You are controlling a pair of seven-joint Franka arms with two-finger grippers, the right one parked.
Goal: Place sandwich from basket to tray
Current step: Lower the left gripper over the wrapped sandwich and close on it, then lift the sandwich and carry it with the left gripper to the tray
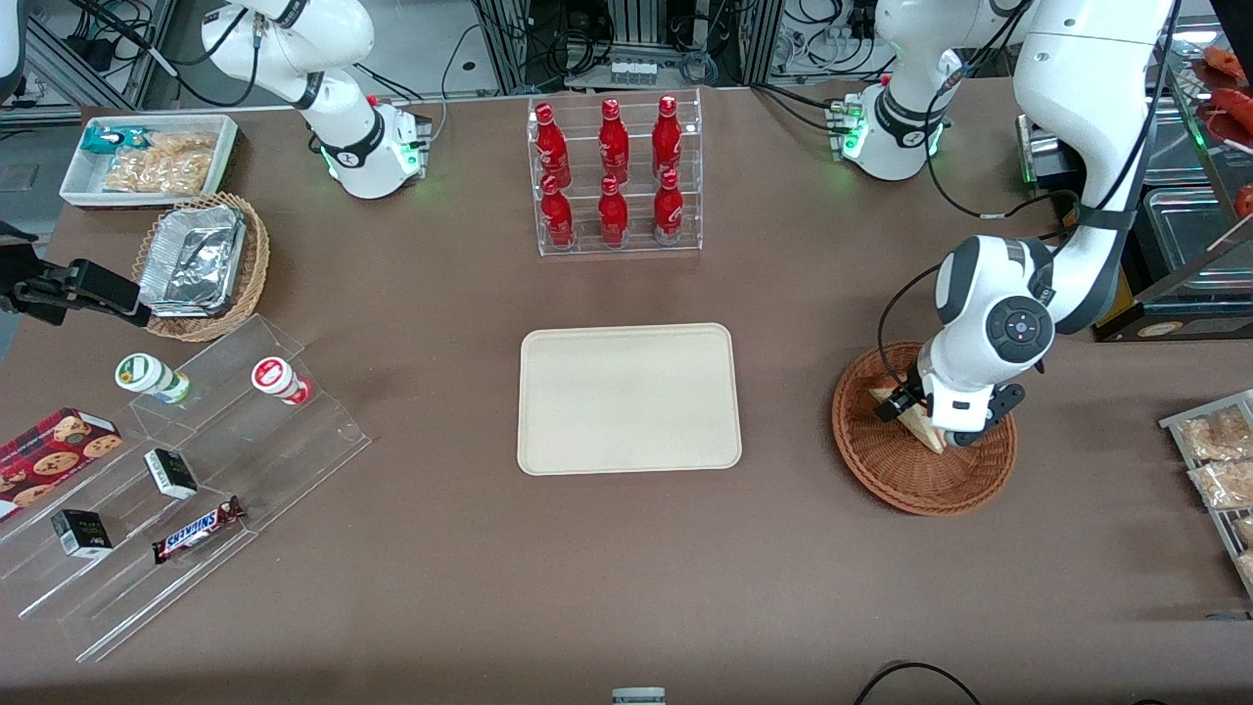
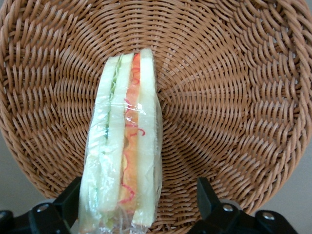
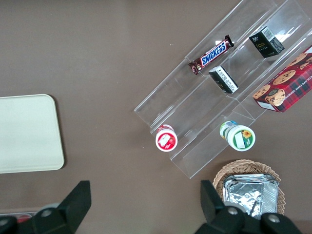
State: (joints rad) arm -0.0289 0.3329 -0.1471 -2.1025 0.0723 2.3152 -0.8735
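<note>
The sandwich (image 2: 124, 146), a plastic-wrapped white-bread wedge with red and green filling, stands on edge in the reddish-brown woven basket (image 2: 229, 97). My left gripper (image 2: 137, 200) is lowered into the basket and open, its two black fingers straddling the sandwich. One finger (image 2: 68, 197) is against the wrapper, while a gap of bare wicker separates the sandwich from the second. In the front view the gripper (image 1: 915, 411) sits over the sandwich (image 1: 925, 431) inside the basket (image 1: 901, 485), at the working arm's end. The cream tray (image 1: 628, 397) lies flat at the table's middle with nothing on it.
A clear rack of red bottles (image 1: 615, 176) stands farther from the front camera than the tray. Toward the parked arm's end are a stepped acrylic shelf (image 1: 196, 460) with snacks, a tan basket of foil containers (image 1: 201, 264) and a white bin (image 1: 147, 157). Snack packets (image 1: 1219, 460) lie near the basket.
</note>
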